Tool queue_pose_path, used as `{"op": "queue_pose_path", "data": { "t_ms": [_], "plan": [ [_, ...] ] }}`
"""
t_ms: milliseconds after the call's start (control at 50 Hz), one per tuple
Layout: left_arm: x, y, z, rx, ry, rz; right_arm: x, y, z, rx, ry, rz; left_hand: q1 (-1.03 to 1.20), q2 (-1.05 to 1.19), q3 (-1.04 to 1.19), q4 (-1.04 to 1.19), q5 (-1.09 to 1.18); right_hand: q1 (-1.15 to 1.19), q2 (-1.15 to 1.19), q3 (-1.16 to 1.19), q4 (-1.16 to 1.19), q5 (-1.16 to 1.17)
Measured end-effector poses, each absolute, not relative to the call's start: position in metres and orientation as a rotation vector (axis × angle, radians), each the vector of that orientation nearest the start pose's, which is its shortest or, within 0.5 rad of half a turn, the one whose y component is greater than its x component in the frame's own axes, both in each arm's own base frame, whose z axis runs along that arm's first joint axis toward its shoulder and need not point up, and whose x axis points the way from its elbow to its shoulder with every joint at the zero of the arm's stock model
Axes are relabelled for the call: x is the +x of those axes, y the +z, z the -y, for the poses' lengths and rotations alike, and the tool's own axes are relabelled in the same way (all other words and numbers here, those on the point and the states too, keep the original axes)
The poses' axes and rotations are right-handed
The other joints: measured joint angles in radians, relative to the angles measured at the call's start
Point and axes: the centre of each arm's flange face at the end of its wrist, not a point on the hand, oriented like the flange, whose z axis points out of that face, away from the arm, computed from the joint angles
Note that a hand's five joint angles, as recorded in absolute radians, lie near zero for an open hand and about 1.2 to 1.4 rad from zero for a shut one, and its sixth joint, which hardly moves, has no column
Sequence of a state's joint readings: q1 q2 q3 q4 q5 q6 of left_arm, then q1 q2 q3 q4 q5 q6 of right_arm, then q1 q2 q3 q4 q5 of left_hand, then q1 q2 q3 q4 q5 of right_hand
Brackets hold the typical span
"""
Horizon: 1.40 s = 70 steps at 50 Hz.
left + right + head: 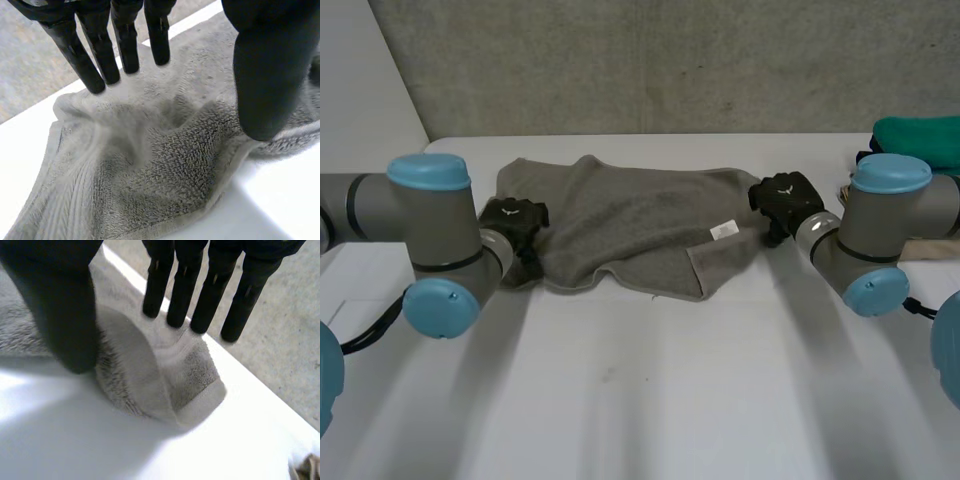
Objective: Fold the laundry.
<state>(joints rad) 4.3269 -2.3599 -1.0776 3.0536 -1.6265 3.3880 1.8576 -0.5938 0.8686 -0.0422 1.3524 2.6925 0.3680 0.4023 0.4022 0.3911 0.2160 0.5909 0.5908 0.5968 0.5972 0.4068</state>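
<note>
A grey towel (630,215) lies rumpled and partly folded across the far middle of the white table (650,390), a white label (723,230) showing near its right end. My left hand (515,220) is at the towel's left edge. In the left wrist view its fingers (100,60) are straight and spread from the thumb, just above the towel (165,165) and holding nothing. My right hand (785,200) is at the towel's right edge. Its fingers (182,295) are straight too, with a folded towel corner (150,370) lying loose under them.
A green cloth (920,140) lies piled at the far right of the table, with a beige item (932,250) in front of it behind my right arm. A grey wall stands just past the table's far edge.
</note>
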Motion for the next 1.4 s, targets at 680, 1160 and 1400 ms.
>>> {"op": "queue_pose_path", "data": {
  "t_ms": [680,1160,1400],
  "plan": [
    [-0.178,0.213,0.372,0.706,-1.849,-2.407,0.34,0.129,0.304,-2.231,-1.706,-1.561,-0.114,-0.152,-0.147,-0.148,-0.149,-0.037,-0.033,-0.036,-0.039,-0.014],
    [-0.178,0.189,0.367,0.766,-1.754,-2.455,0.328,0.236,0.311,-1.529,-2.061,-1.698,-0.142,-0.184,-0.18,-0.18,-0.162,0.553,0.583,0.588,0.599,0.585],
    [-0.189,0.161,0.362,0.875,-1.628,-2.488,0.314,0.343,0.272,-1.063,-2.185,-1.575,-0.142,-0.184,-0.179,-0.18,-0.162,0.553,0.583,0.592,0.601,0.585]
  ]
}}
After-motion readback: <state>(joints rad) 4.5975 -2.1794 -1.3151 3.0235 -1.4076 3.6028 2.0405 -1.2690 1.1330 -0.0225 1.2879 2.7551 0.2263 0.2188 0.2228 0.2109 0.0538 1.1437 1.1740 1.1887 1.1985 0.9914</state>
